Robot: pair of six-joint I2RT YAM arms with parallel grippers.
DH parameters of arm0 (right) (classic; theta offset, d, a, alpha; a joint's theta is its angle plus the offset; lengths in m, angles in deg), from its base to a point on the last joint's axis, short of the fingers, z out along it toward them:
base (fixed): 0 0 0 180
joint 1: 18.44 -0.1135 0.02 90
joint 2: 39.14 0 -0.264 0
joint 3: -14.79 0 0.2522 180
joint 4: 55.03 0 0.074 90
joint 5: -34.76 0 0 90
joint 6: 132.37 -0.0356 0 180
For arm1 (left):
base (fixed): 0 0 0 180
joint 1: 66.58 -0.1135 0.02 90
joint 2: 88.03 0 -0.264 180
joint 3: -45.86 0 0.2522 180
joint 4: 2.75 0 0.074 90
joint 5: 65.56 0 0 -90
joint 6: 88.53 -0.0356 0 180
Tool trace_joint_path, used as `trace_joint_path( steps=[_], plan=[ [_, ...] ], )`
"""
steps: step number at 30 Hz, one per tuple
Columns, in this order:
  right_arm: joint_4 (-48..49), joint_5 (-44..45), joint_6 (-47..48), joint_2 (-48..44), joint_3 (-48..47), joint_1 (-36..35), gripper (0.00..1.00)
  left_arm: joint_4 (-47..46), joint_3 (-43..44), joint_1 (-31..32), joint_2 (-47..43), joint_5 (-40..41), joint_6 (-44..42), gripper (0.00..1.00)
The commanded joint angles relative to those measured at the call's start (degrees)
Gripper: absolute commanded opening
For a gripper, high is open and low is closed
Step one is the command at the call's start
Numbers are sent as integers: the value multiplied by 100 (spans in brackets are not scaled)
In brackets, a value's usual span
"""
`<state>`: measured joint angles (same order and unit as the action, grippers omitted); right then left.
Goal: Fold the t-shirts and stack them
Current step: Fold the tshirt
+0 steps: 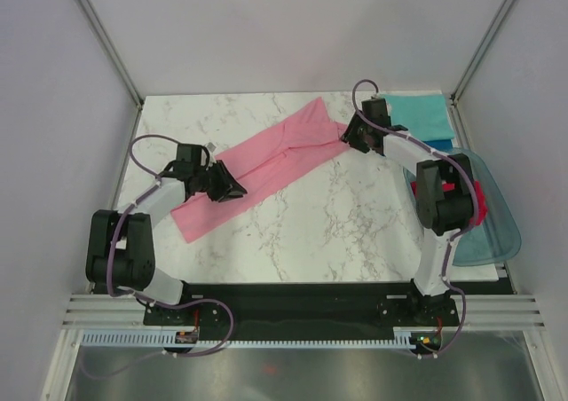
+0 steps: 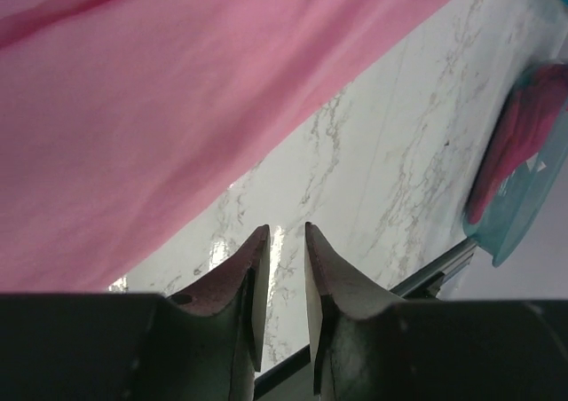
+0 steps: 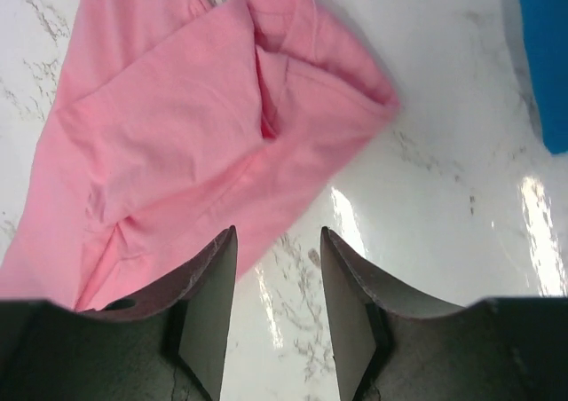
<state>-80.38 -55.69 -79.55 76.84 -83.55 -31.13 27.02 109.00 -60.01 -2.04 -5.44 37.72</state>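
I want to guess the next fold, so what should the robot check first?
1. Pink t-shirt lies in a long strip on the marble table: ok.
2. Left hand empty, fingers narrowly apart: ok.
3. Right hand open and empty: ok.
4. Either hand gripping the shirt: not ok.
5. Folded teal t-shirt waits at the far right corner: ok.
6. Wrinkles underneath the strip: cannot tell.

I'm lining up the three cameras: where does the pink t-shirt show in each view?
Top external: the pink t-shirt lies as a diagonal band, lower left to upper right.
Left wrist: it fills the upper left of the picture.
Right wrist: it covers the upper left, bunched toward the centre.
Shared landmark: the veined white marble tabletop, seen in all three.
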Motion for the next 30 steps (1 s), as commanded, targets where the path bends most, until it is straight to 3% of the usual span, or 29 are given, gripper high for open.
trace_joint_path(
  steps=[1,5,16,26,30],
  plan=[
    [823,-61,-1017,-541,783,-23,51,-274,-244,-15,119,483,303,29],
    [1124,1,-1439,-691,1329,-32,51,-352,-596,-6,-109,1379,453,27],
    [3082,-149,-2187,-419,2278,-120,51,-661,-1229,186,-179,1529,602,27],
    [3251,62,-2363,38,2226,-199,50,-424,-1081,776,-689,1986,840,27],
    [3137,256,-2232,275,1990,-190,40,-46,-589,776,-1093,2110,639,28]
  ],
)
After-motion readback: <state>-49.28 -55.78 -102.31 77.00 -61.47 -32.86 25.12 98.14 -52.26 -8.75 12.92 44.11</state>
